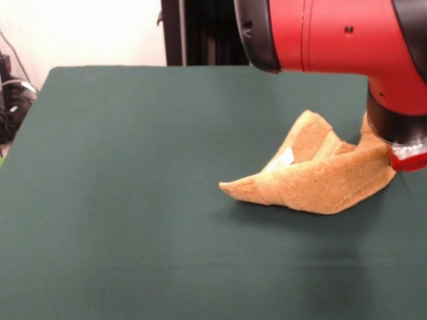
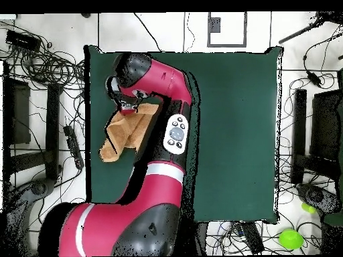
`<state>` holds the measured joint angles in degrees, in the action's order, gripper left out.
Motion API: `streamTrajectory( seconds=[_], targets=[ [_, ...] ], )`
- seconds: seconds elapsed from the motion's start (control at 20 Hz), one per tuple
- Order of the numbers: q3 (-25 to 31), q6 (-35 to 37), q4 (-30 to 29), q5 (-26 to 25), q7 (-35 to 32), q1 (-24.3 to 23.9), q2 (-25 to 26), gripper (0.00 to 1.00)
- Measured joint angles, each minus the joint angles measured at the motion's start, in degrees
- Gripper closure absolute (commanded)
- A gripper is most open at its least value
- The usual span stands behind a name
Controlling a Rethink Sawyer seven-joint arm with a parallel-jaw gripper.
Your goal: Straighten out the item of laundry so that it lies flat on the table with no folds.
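The tan-orange towel (image 1: pixel 320 183) lies crumpled and folded over itself on the dark green table (image 1: pixel 133 167), at the right of the front view. Its white care tag (image 1: pixel 283 160) shows on the upper fold. Its right corner rises up to my gripper (image 1: pixel 399 157), which hangs low there from the red arm and appears shut on that corner. The rest of the towel trails down to the left onto the cloth. In the overhead view the towel (image 2: pixel 124 137) sits near the table's (image 2: pixel 234 120) left edge, with the gripper (image 2: pixel 127 104) at its upper end.
The red arm (image 2: pixel 167 100) spans the left part of the table in the overhead view. Cables and dark equipment (image 2: pixel 40 67) lie on the floor to the left, and more gear and a green object (image 2: pixel 291 237) to the right.
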<state>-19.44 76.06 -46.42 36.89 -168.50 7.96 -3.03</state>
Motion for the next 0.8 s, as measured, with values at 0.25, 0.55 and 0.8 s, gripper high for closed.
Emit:
streamTrajectory(
  seconds=[0.25, 0.55, 0.8],
  targets=[
    [2.89, 0.45, 0.01, 0.01, 0.0, -1.23, -1.21, 1.0],
    [5.96, 1.63, -0.01, -0.01, 0.0, -2.78, -3.1, 1.0],
    [8.08, 2.46, -0.02, -0.05, 0.0, -4.06, -4.56, 1.0]
  ],
)
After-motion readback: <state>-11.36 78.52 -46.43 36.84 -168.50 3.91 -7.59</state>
